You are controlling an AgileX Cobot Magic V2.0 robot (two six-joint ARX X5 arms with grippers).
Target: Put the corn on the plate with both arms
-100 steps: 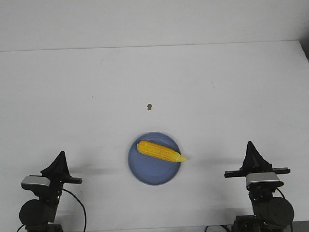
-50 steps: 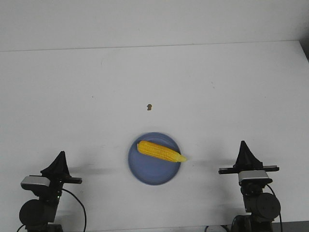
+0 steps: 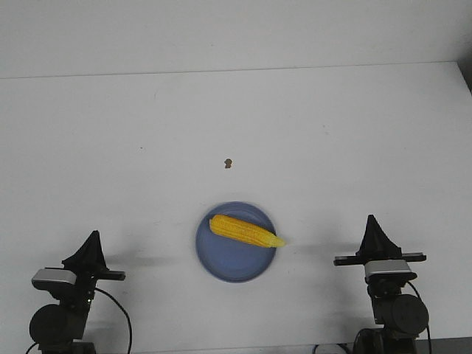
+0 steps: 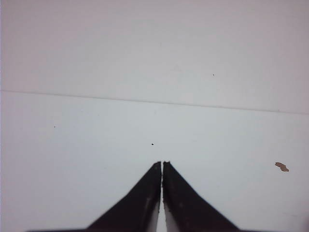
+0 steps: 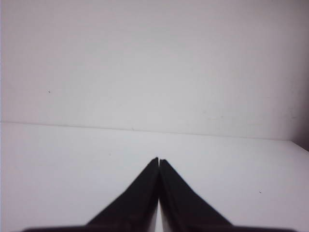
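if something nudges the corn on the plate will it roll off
The corn is round and tapered, so it would probably roll in a curve. Its tip overhangs the plate rim, and the rim looks shallow, so it may well slip off.

This looks like a robot lab or test bench, not a home or kitchen. The counter [image 3: 332, 125] is a plain white sheet running back to a plain white wall [image 3: 236, 33], with no cupboards, appliances or decoration anywhere. Two black robot arms stand at the near edge, the left arm [image 3: 63, 306] at 7 o'clock and the right arm [image 3: 391, 302] at 5 o'clock, each with a grey camera block on its wrist and loose cable. Both wrist views show only the same bare white surface and wall beyond closed black hands.
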